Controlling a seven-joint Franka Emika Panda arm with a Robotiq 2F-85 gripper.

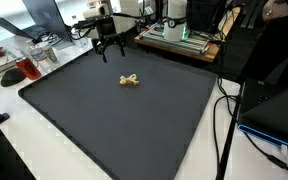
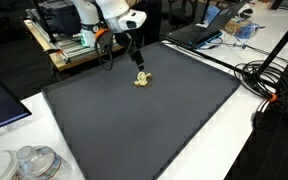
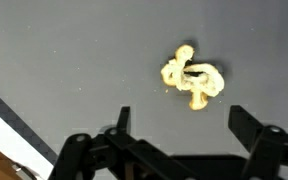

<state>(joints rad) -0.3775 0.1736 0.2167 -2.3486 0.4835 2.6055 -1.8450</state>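
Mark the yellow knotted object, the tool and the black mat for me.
yellow knotted object (image 3: 194, 84): wrist view, on its middle, where the lobes meet.
tool (image 3: 177, 111): wrist view, midway between its open fingertips.
black mat (image 1: 134, 130): in an exterior view, on a bare stretch near its centre.

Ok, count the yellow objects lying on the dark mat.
1. The small yellow twisted object lies alone on the dark mat, close to the open gripper. Nothing on the mat looks able to hide another.
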